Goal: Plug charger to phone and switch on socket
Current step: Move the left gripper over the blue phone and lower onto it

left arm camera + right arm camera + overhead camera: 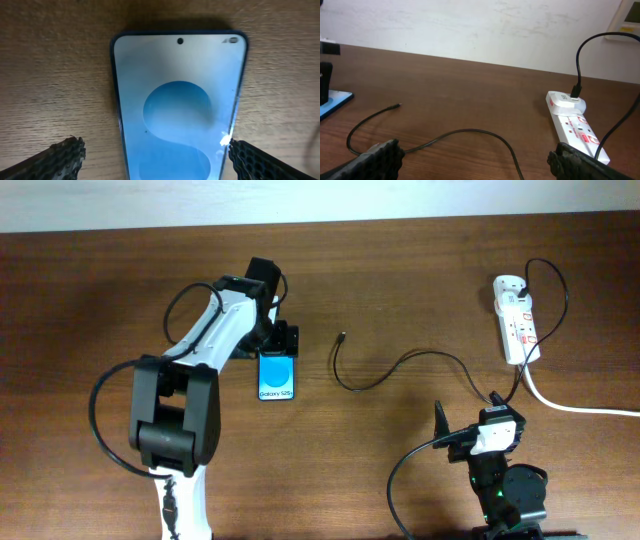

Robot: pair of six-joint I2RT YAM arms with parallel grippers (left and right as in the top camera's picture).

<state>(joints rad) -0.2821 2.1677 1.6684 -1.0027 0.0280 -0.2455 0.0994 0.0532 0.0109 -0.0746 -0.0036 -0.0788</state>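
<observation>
Slim black-framed blue-screened smartphone (277, 377) is laid flat on brown wooden table (80, 300), long axis running near-to-far, "Galaxy S25" text at the robot-side end. It is straddled by the left gripper (156, 150), spread wide, a finger beside each long edge. Thin black charger cable (400, 362) is seen loose right of it; right gripper (475, 152) is spread wide, empty.

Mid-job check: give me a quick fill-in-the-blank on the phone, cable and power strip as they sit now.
1. The left end effector hovers over the phone and is ___.
2. The cable's free tip lies on the ___.
3. Its other end is plugged in at the ___.
Missing: open; table; power strip.
</observation>
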